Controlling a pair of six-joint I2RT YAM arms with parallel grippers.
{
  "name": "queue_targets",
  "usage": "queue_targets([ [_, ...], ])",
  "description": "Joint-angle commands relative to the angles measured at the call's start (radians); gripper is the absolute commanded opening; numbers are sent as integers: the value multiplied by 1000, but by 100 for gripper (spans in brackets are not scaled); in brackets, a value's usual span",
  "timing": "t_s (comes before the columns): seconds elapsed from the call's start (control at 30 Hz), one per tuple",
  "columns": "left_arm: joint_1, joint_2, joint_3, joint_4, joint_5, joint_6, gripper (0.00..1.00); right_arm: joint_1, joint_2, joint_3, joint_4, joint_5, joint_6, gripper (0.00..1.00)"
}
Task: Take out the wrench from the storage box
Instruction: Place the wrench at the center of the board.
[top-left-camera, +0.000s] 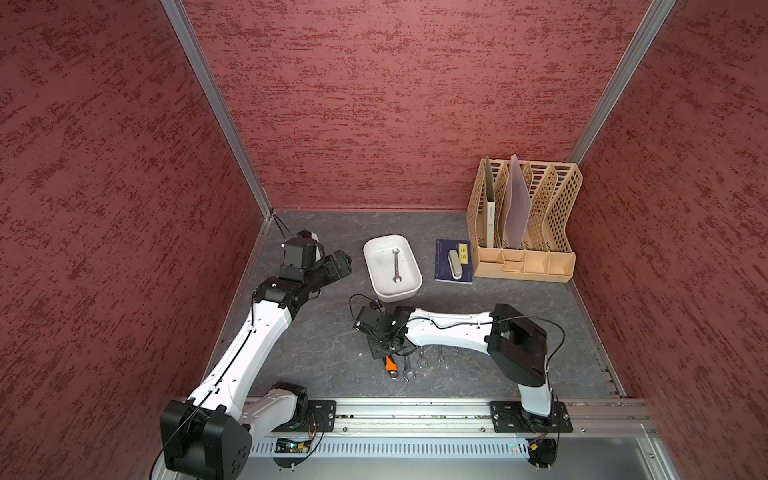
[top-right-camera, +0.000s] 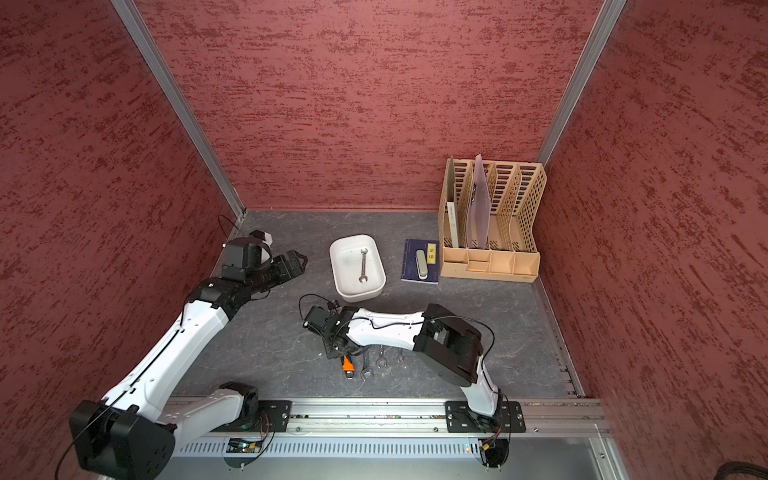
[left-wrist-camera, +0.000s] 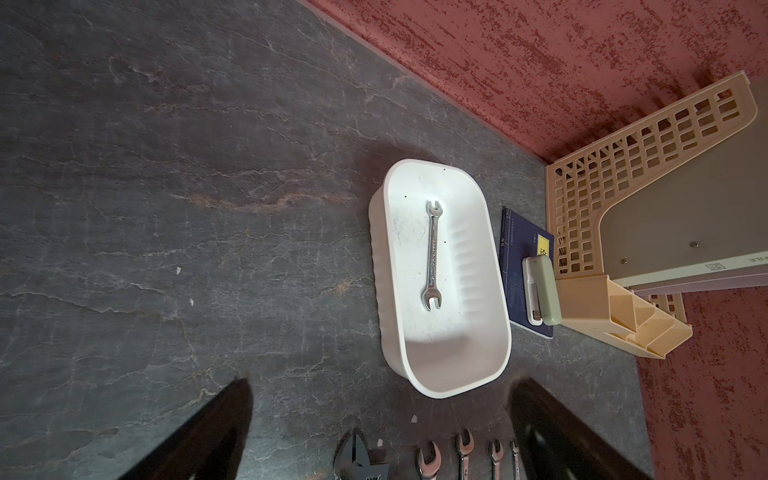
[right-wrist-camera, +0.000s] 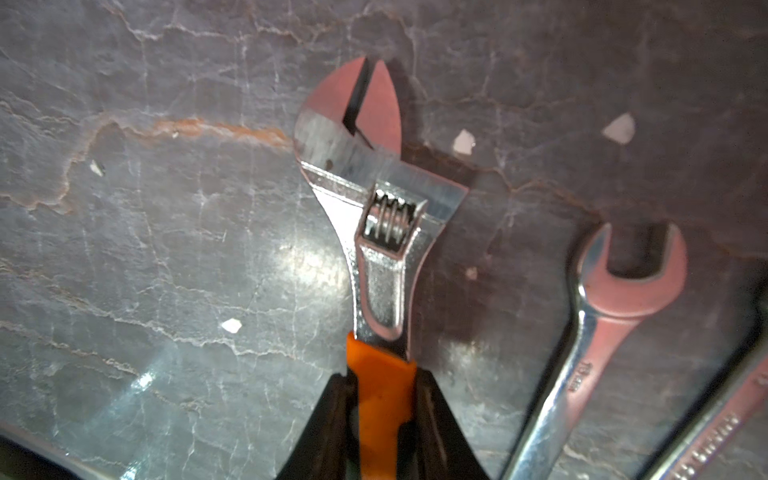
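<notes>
The white storage box (top-left-camera: 395, 294) (top-right-camera: 359, 296) (left-wrist-camera: 376, 266) sits mid-table with one small silver open-ended wrench (top-left-camera: 396, 266) (top-right-camera: 363, 266) (left-wrist-camera: 432, 253) lying flat inside. My left gripper (top-left-camera: 343, 259) (top-right-camera: 297, 259) (left-wrist-camera: 380, 386) hangs open to the box's left, with nothing between its fingers. My right gripper (top-left-camera: 383, 350) (top-right-camera: 338, 351) (right-wrist-camera: 384, 382) is near the table's front, shut on the orange handle of an adjustable wrench (top-left-camera: 390, 365) (top-right-camera: 347, 365) (right-wrist-camera: 382, 249). That wrench is low over the table; whether it touches the surface I cannot tell.
Four open-ended wrenches (top-left-camera: 423, 361) (left-wrist-camera: 428, 461) (right-wrist-camera: 615, 316) lie in a row right of the adjustable one. A blue notebook (top-left-camera: 446, 266) with a stapler (top-left-camera: 454, 262) on it lies right of the box. A tan lattice file rack (top-left-camera: 523, 216) fills the back right corner. Red walls enclose three sides.
</notes>
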Motion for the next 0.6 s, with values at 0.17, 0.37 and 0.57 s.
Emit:
queue_targets([
  [0.17,11,-23,0,10,13,12,100,1,-35,-3,-32,-122,5,38],
  [0.37,12,-23,1,12,19,10,100,5,-59,-46,-33,-198,10,42],
  [0.57,14,-24,-1,15,23,7,100,17,-97,-89,-32,-197,21,43],
])
